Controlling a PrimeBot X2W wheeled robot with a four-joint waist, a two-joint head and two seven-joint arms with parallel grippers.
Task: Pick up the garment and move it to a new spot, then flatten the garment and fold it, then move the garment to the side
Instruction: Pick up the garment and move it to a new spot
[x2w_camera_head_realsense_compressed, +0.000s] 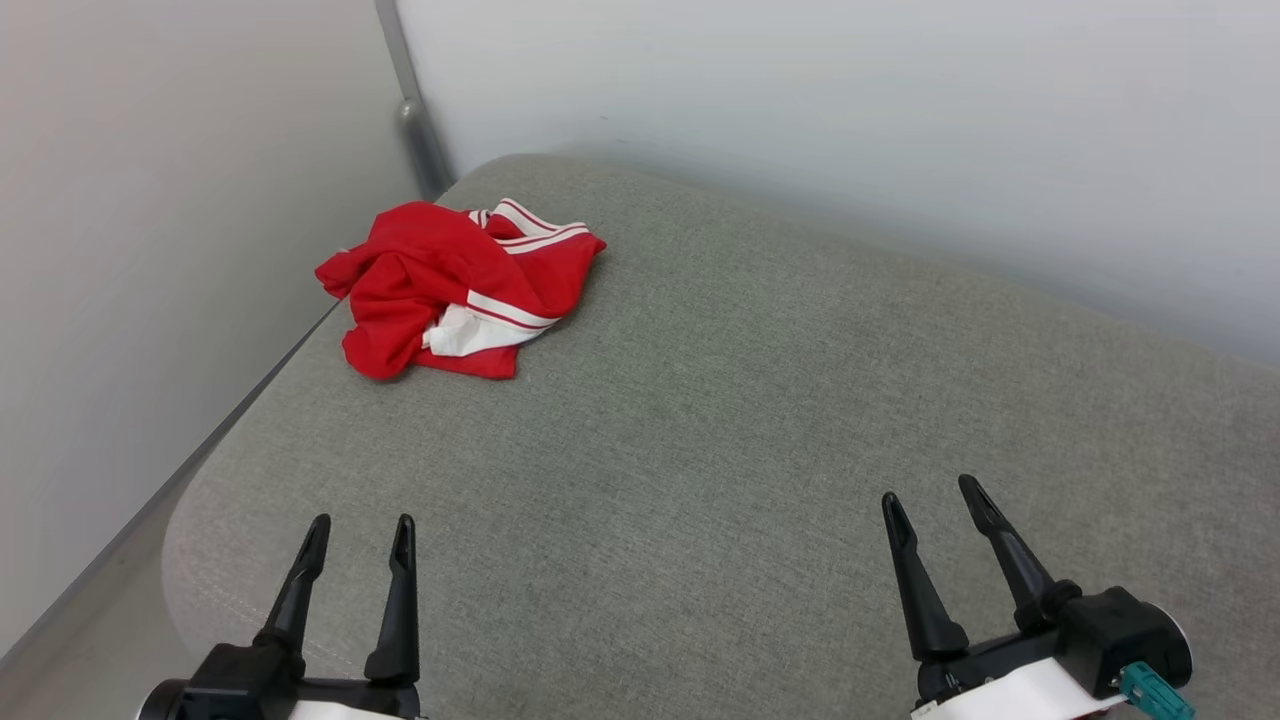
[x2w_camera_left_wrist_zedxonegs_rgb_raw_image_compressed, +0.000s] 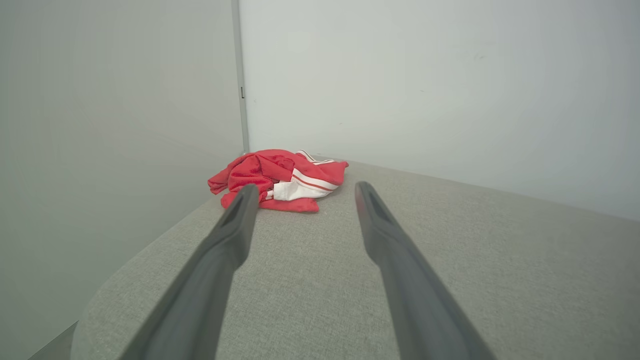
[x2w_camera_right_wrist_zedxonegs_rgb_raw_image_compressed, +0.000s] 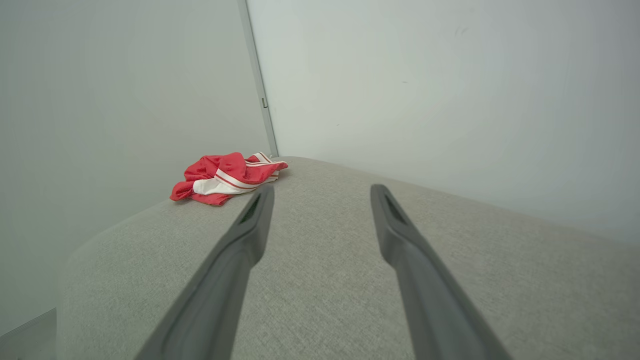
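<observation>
While they point forward side by side, low over the grey cushion (x2w_camera_head_realsense_compressed: 700, 400), the left tool (x2w_camera_head_realsense_compressed: 362, 522) and right tool (x2w_camera_head_realsense_compressed: 928, 490) stand wide open, empty. Well ahead of the left tool, untouched, the garment (x2w_camera_head_realsense_compressed: 450, 285) lies crumpled: red, with white striped trim showing.

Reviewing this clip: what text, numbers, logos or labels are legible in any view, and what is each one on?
No readable text in any view.
The garment lies crumpled on the grey cushion. Its exposed folds are red cloth and white striped trim, with no lettering or number facing a camera.
The white band behind the right gripper has no legible marking.
</observation>
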